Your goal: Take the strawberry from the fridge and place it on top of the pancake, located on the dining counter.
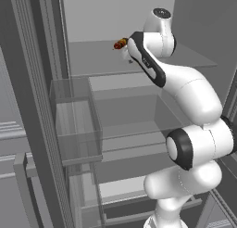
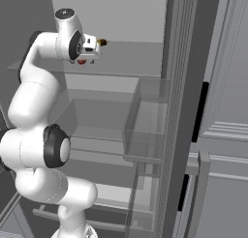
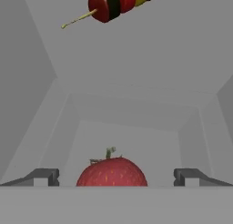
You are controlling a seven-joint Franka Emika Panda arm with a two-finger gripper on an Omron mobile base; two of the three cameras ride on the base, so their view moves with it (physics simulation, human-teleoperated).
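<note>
Your gripper (image 3: 113,177) stands fully open, holding nothing, its fingertips (image 3: 43,176) either side of the strawberry (image 3: 112,172), which sits on the upper glass shelf (image 1: 92,60) of the open fridge (image 2: 179,87). A kebab skewer (image 3: 118,2) lies beyond. I judge the reach done; grasp, carry and placing remain. Contact is hidden at the frame edge, and the arm partly covers the claw from the left base view.

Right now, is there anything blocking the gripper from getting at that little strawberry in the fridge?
Nothing visible does. In the hand view the strawberry sits between the open gripper fingertips, with clear space on each side. The skewer lies farther back on the same fridge shelf, beyond the fruit and out of the way.
</note>
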